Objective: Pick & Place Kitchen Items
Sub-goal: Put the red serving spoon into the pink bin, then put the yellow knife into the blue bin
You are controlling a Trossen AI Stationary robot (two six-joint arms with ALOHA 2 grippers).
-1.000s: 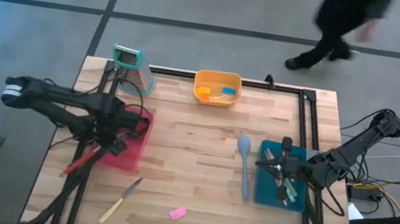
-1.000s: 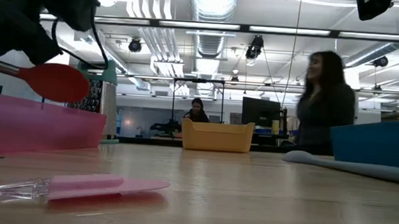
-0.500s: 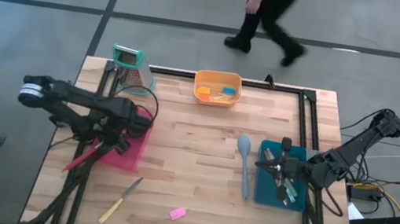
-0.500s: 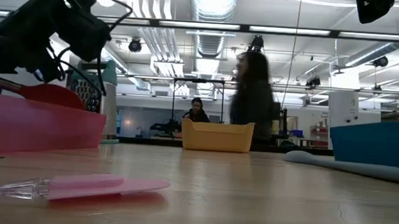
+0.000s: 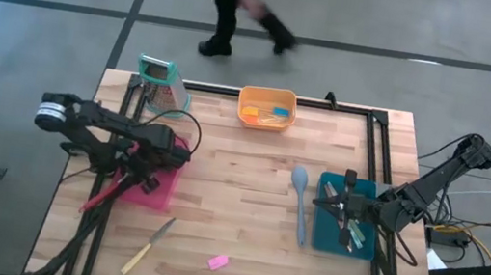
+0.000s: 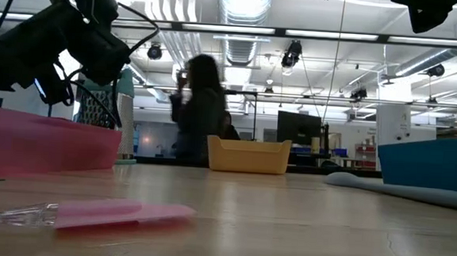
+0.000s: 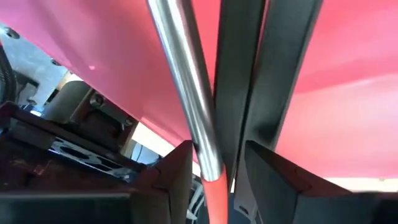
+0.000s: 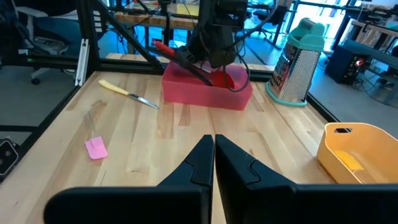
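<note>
My left gripper (image 5: 146,173) reaches down into the pink tub (image 5: 162,191) at the table's left, fingers apart. Between them runs the red spoon's metal shaft (image 7: 186,81). The spoon's bowl (image 8: 222,79) lies inside the tub, and its red handle (image 5: 100,199) sticks out over the tub's near-left rim. My right gripper (image 5: 325,203) hangs shut over the blue tub (image 5: 361,245) at the right, touching nothing. A pale-blue spoon (image 5: 299,204) lies flat on the table beside that tub. A yellow-handled knife (image 5: 147,246) and a small pink tool (image 5: 217,262) lie near the front edge. My left gripper comes slanting down from the table's left, its fingers (image 7: 171,186) standing on either side of the red spoon's shaft where metal meets the red handle (image 7: 214,186). The shaft runs close along one finger. I cannot tell whether it touches.
An orange tub (image 5: 265,118) with small tools stands at the far edge, with a green-topped grater (image 5: 164,84) to its left. Dark bars (image 7: 273,68) lie beside the spoon in the pink tub. A person (image 5: 236,4) walks beyond the far edge. The table's middle is bare wood.
My left gripper has sunk toward the pink tub and tipped further down. The red spoon's bowl, held above the rim a second ago, has dropped below it into the tub. The person has walked from right to left behind the table.
</note>
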